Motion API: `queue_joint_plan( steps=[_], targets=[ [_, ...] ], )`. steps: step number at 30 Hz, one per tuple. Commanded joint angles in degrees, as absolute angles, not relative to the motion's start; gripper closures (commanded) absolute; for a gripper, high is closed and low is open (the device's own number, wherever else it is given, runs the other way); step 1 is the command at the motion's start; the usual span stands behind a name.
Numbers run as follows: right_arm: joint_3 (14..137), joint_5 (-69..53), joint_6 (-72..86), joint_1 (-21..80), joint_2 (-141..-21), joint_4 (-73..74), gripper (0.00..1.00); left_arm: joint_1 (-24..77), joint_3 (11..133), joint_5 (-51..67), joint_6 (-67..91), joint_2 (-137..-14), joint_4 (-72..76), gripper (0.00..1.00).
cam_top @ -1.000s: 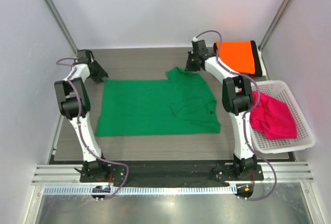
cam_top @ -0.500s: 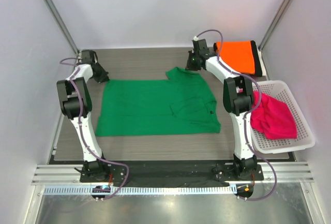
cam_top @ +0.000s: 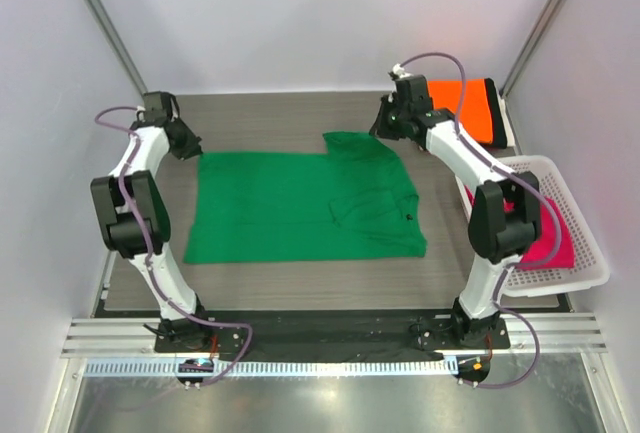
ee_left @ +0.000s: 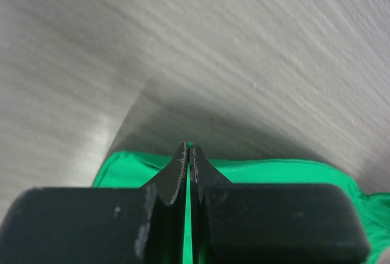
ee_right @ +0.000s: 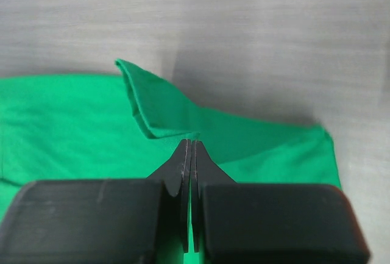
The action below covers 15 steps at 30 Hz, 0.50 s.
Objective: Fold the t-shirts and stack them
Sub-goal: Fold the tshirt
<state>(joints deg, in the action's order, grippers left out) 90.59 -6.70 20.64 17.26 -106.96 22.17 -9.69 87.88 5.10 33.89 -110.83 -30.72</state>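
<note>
A bright green t-shirt (cam_top: 300, 203) lies spread flat on the wood-grain table. My left gripper (cam_top: 190, 149) sits at its far left corner, and in the left wrist view the gripper (ee_left: 187, 148) is shut with a strip of the green t-shirt (ee_left: 274, 172) between the fingers. My right gripper (cam_top: 385, 131) is at the far right corner by the folded-over sleeve (ee_right: 152, 102). The right wrist view shows that gripper (ee_right: 191, 143) shut on the green cloth (ee_right: 73, 117). A folded orange t-shirt (cam_top: 468, 108) lies at the back right. A magenta-pink t-shirt (cam_top: 548, 243) is bunched in the basket.
The white mesh basket (cam_top: 590, 271) stands at the table's right edge, partly behind my right arm. A black cloth edge (cam_top: 499, 108) shows beside the orange t-shirt. Enclosure walls stand close on the left, right and back.
My left gripper has shut on the shirt's far left corner. Both arms have swung their elbows outward, and the right gripper has shifted slightly right along the far edge.
</note>
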Motion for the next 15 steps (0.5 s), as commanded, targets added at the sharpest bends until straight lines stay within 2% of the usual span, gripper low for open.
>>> queue_joint_plan(
  steps=[1, 15],
  targets=[
    [82.7, -7.8, 20.0, 18.1, -99.7, 20.6, 0.99, -9.7, 83.9, 3.4, 33.3, -105.9, -31.5, 1.0],
    [55.9, -8.2, 24.7, 18.6, -72.3, 19.2, 0.99, -11.8, 68.0, 1.1, 33.2, -94.0, -29.8, 1.0]
  ],
)
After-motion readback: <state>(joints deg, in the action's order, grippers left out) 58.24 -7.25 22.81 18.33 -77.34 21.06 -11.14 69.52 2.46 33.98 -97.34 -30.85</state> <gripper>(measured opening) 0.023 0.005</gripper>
